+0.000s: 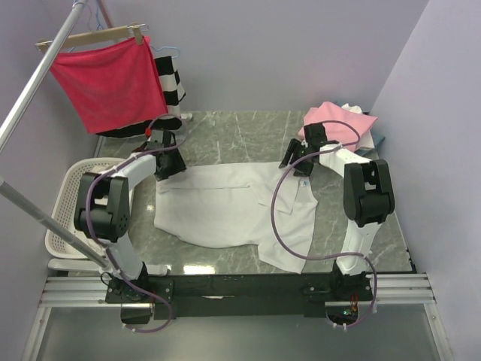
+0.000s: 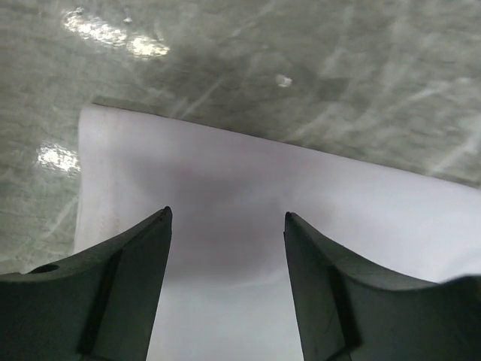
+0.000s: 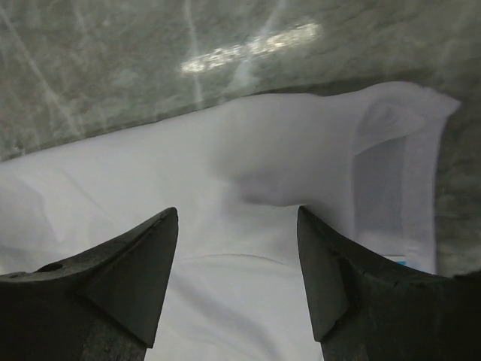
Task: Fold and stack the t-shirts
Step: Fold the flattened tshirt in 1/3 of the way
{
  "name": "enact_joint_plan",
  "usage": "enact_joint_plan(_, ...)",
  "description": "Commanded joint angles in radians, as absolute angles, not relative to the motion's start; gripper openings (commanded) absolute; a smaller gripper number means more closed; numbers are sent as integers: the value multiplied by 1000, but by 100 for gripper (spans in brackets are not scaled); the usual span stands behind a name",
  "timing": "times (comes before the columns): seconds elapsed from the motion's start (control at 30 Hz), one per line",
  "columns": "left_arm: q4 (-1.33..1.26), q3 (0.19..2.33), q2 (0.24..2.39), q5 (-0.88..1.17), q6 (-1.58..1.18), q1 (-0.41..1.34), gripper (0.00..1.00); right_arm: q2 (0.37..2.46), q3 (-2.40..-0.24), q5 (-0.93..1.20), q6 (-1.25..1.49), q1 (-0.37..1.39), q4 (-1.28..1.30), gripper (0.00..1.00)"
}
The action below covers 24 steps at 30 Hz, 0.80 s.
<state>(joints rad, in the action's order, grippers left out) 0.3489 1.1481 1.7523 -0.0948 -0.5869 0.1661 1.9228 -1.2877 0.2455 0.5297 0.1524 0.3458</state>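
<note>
- Top view: the left gripper [image 1: 169, 162] and the right gripper [image 1: 299, 162] look small and dark from up here, so their fingers are hard to make out.
- A pile of folded shirts [image 1: 334, 119], pink on top with white under it, sits at the far right corner of the tabletop. The right arm hides part of it.
- The shiny grey-green stone tabletop [image 1: 240, 131] has pale purple walls [image 1: 263, 53] around it. A white plastic basket with holes [image 1: 64, 203] stands off its left edge.
- A red cloth clipped to a wooden hanger [image 1: 105, 83] and a black-and-white striped garment [image 1: 173, 79] hang by the far left corner.
- A big soft white t-shirt [image 1: 225, 207] lies spread over the middle of the tabletop. Each gripper is over one far end of it.
- Left wrist view: the bottom edge cuts off the left gripper [image 2: 227, 218]. Its two dark fingers stand apart with nothing between them.
- The white t-shirt [image 2: 240, 188] lies flat under them, one corner at the upper left. Bare tabletop [image 2: 301, 45] shows past it.
- Right wrist view: the fingers of the right gripper [image 3: 237, 214] are also apart and hold nothing.
- The white t-shirt [image 3: 263, 150] lies under them, with a folded-over edge on the right.
- A tiny blue label [image 3: 402, 262] there is too small to read. Tabletop [image 3: 113, 60] lies beyond.
</note>
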Motion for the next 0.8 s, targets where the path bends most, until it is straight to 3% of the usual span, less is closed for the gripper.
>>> enact_joint_plan(0.0,373,1180,1825,-192,-589,166,66,1960,-1344,140,499,120,394,71)
enact_joint_plan(0.23,380,1267,1945,-244,-578,152,67,2054,-1457,160,472,75,463,72)
enact_joint_plan(0.57,451,1573,2151,-278,-529,149,67,2278,-1847,232,456,71,614,73)
enact_joint_plan(0.7,431,1606,2155,-279,-512,149,67,2280,-1902,299,424,71,557,73)
enact_joint_plan(0.77,385,1568,2102,-270,-515,149,68,2194,-1832,318,417,71,462,73)
